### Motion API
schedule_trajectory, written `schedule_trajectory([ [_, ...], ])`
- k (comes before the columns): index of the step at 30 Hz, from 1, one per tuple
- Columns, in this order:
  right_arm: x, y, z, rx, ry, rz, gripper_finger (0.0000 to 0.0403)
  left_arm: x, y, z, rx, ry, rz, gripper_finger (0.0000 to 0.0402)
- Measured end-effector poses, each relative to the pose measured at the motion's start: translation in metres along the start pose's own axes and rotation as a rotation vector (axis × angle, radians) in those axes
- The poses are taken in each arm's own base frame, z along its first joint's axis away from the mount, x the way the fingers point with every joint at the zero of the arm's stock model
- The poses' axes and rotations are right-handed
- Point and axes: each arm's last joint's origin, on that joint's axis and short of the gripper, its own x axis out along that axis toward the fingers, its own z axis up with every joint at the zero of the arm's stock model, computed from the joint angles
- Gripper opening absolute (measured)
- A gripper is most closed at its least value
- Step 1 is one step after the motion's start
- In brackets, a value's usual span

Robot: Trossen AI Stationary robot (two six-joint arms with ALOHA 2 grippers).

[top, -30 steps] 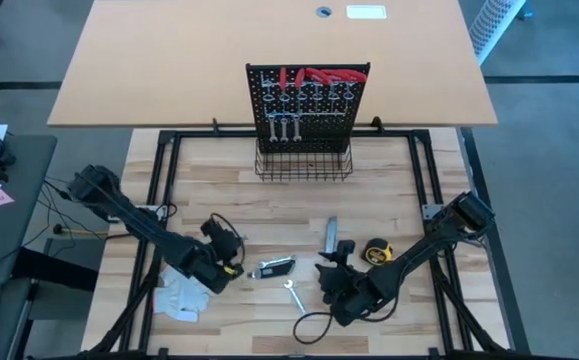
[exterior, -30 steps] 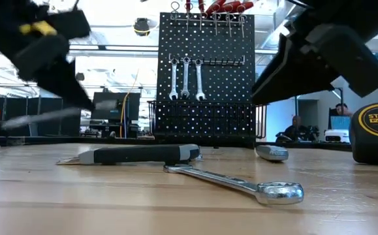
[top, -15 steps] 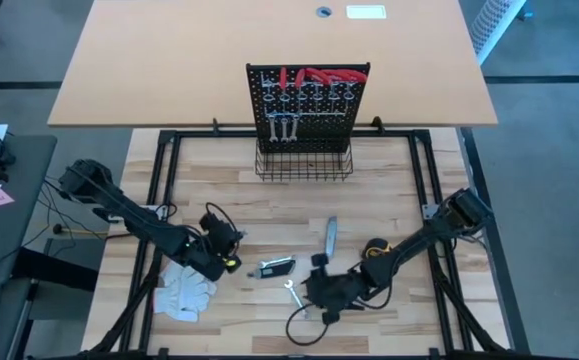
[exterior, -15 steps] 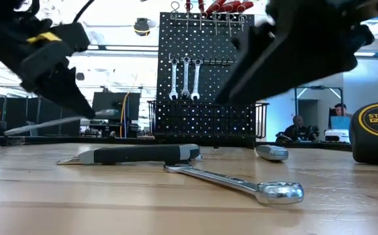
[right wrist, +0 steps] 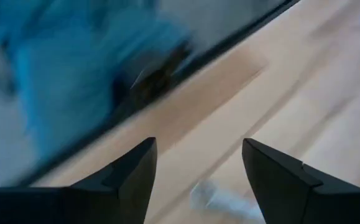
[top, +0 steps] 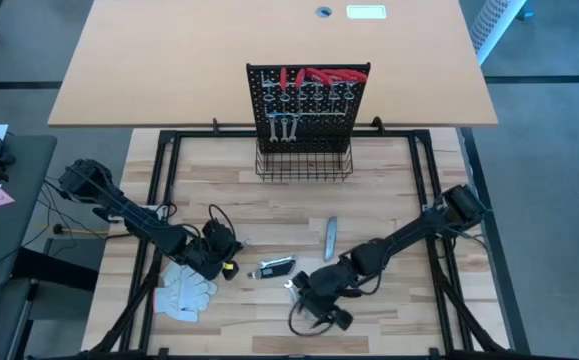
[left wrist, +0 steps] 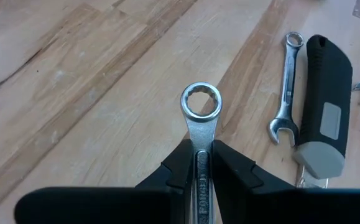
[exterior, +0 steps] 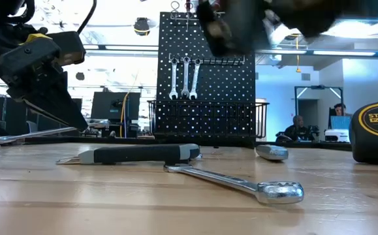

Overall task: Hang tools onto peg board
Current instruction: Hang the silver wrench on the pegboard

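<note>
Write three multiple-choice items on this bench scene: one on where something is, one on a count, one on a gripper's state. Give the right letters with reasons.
1. Where does the tape measure stand?
A. On the table top
B. In the wire basket
C. On a peg board hook

2. How many silver wrenches hang side by side on the peg board?
A. One
B. Three
C. Six

3. What is the state of the left gripper?
A. Open over the white gloves
B. Shut on nothing
C. Shut on a wrench

Answers:
1. A: the low view shows it resting on the wood at the right edge.
2. B: the low view shows three hanging wrenches in a row above the basket.
3. C: the left wrist view shows its fingers clamped on the shaft of a silver wrench, ring end forward.
</note>
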Motion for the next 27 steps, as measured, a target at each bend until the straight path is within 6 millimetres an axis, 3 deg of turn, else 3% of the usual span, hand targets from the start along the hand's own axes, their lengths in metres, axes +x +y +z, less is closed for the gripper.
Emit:
schedule_trajectory([
  [3, -0.004, -0.006, -0.012, -0.059, 0.063, 0.076, 0.0247, 0.000, 0.000, 0.000, -0.024, 0.000, 0.001, 0.0041],
  [9, -0.008, -0.014, -0.015, -0.209, 0.017, 0.122, 0.0230, 0.000, 0.000, 0.000, -0.090, 0.000, 0.001, 0.0042],
  [17, 0.029, -0.026, -0.038, -0.334, 0.059, 0.181, 0.0228, 0.000, -0.001, 0.000, -0.131, 0.013, -0.008, 0.0042],
  [27, 0.050, -0.056, -0.050, -0.364, 0.082, 0.217, 0.0210, -0.002, -0.003, -0.001, -0.131, 0.003, -0.027, 0.0043],
])
